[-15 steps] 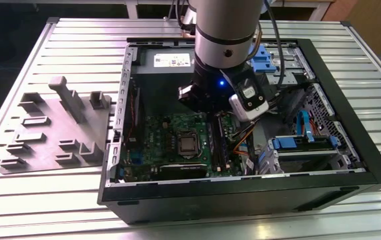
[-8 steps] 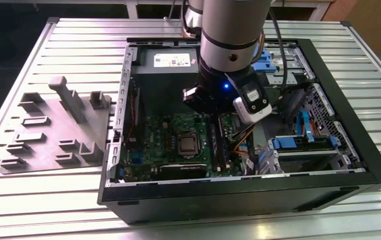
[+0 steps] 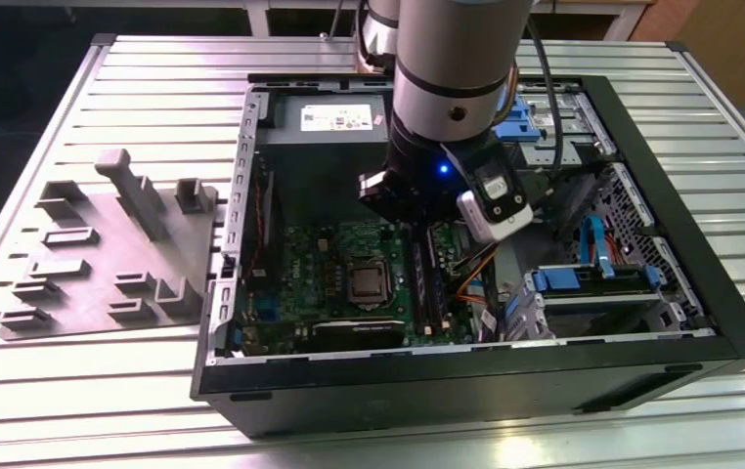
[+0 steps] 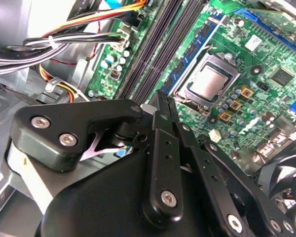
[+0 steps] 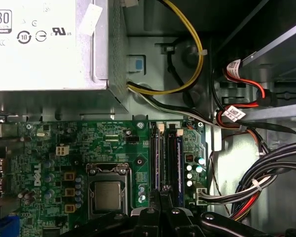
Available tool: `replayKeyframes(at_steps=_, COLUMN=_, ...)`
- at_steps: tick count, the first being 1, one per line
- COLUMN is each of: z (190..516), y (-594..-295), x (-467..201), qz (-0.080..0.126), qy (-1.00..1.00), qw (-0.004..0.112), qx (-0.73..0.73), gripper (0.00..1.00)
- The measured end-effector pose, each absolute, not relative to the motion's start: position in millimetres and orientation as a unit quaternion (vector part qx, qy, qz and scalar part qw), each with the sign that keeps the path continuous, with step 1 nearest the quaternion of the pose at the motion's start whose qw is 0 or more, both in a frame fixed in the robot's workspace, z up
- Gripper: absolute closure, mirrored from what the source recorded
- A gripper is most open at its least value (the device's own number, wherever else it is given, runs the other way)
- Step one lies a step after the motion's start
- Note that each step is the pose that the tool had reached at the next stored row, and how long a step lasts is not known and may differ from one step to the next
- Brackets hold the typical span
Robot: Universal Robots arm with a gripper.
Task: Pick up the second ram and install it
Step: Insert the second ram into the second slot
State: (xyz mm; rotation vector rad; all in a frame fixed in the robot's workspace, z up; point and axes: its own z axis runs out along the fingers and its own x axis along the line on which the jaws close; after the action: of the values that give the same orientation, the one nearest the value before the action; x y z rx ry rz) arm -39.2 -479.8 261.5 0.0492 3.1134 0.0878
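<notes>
My gripper [image 3: 415, 239] reaches down into the open computer case [image 3: 634, 147], over the memory slots [image 4: 158, 49] of the green motherboard [image 5: 49, 153]. Its black fingers [image 4: 160, 128] are shut tip to tip, right above the end of the slot row. In the first wrist view, a long dark stick that I take for the second ram [image 5: 164, 158] stands upright in the slot in line with my gripper [image 5: 160, 200]. A second dark stick with a blue edge [image 5: 177, 158] stands in a neighbouring slot. I cannot tell whether the fingertips touch the ram.
The processor socket [image 5: 107, 195] lies beside the slots. A silver power supply [image 5: 44, 44] stands beyond the board, and cable bundles [image 5: 266, 168] run along the slots' other side. Blue drive brackets [image 3: 594, 278] fill the case's right. A grey parts fixture [image 3: 111, 244] lies on the table at the exterior view's left.
</notes>
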Motion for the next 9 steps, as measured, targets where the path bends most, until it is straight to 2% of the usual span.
replayKeyframes(at_steps=9, z=261.5, y=-481.8, x=-39.2, qz=0.028, qy=0.999, qw=0.013, qx=0.016, gripper=0.89)
